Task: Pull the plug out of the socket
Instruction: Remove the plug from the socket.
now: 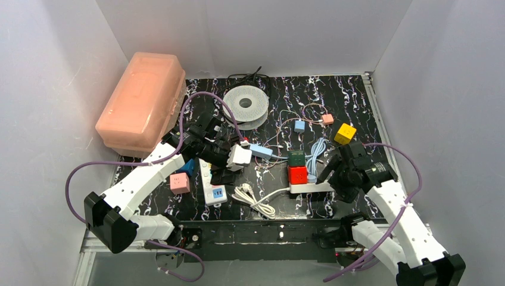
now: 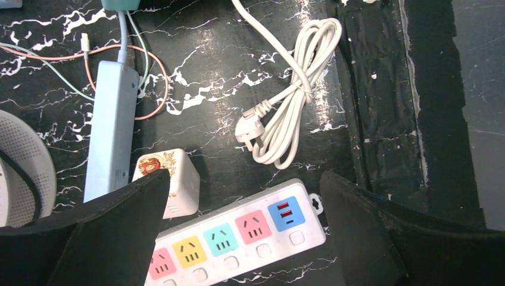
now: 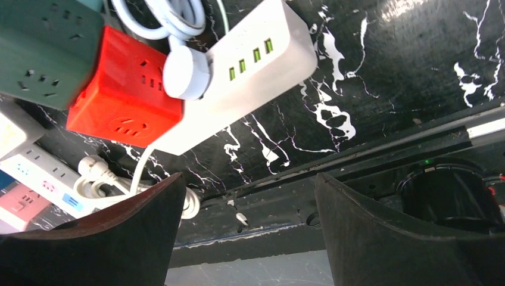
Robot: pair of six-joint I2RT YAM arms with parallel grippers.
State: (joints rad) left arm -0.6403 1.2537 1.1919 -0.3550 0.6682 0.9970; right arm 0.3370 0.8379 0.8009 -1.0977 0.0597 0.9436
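We see both pairs of jaws spread wide and holding nothing, with the round white plug [image 3: 186, 72] seated in its socket.

On the right wrist view, the plug sits in the white power strip [image 3: 256, 62], at the end that touches the red cube socket [image 3: 122, 89]. A green cube socket [image 3: 44, 47] is just beside the red one. The right jaws hang over the near edge of the black marbled bench [image 1: 357, 107], short of the plug and touching neither it nor the strip. The left jaws hover well apart from there, open over a white strip with coloured sockets [image 2: 238, 238]. Just beside that strip we find a small white cube adapter [image 2: 172, 179], a pale blue strip [image 2: 110, 131] and a coiled white cable [image 2: 292, 101].
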